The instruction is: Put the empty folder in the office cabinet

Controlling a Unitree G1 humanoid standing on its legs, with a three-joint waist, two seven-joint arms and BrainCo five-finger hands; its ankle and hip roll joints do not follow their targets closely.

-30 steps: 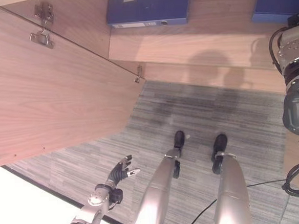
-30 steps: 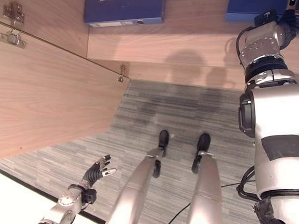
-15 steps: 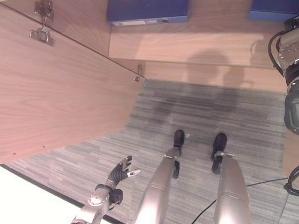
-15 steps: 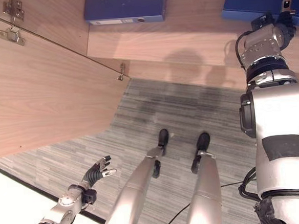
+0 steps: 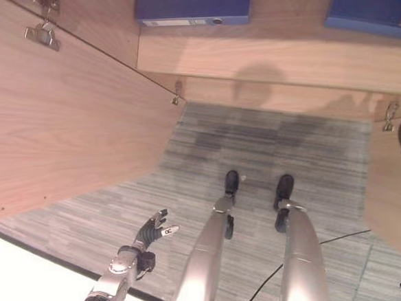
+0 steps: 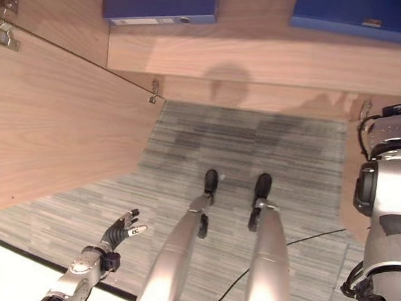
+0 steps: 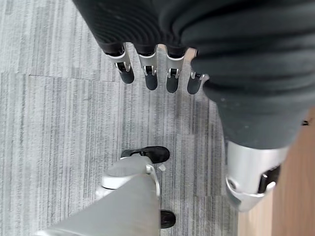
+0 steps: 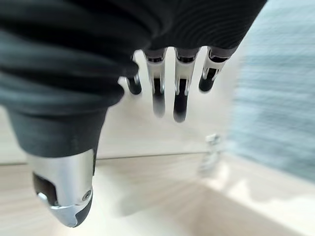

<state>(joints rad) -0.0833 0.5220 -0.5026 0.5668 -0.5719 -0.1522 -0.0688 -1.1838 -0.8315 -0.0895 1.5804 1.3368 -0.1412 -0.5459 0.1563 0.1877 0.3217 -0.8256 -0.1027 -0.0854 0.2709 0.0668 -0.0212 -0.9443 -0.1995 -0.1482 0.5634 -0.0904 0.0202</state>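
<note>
The camera is tilting as we watch: the whole scene is sliding up and to the left compared with a moment ago, so the shift of the cabinet and carpet is the view's own doing.

Starting on the left, the open wooden cabinet door (image 5: pixel 61 126) is standing wide, its metal hinges (image 5: pixel 39 34) showing near the top corner. Down low, the left robot hand (image 5: pixel 151 230) is hanging over the grey striped carpet (image 5: pixel 268 139), in the same loose pose as before; its own wrist view is showing the fingers (image 7: pixel 147 73) straight and spread, thumb apart, holding nothing.

Moving to the middle, a dark blue folder (image 5: pixel 194 5) is lying flat on the cabinet shelf (image 5: pixel 249 57), its pale spine label facing us with a small round finger hole at the right end of it.

Further right, the second blue folder (image 6: pixel 352 5) is resting on the same shelf, well apart from the first, a flat, clean blue cover with a small light tag near its front edge. A second ago the right robot hand was up at this folder's edge; now it is pulling away, and the folder is sitting alone on the shelf.

The right arm is dropping down along the right side, beside the other cabinet door (image 5: pixel 385 179) with its hinge. In the right wrist view the right robot hand (image 8: pixel 170 83) is showing relaxed, nearly straight fingers with the thumb set apart, gripping nothing, over pale wood.
</note>
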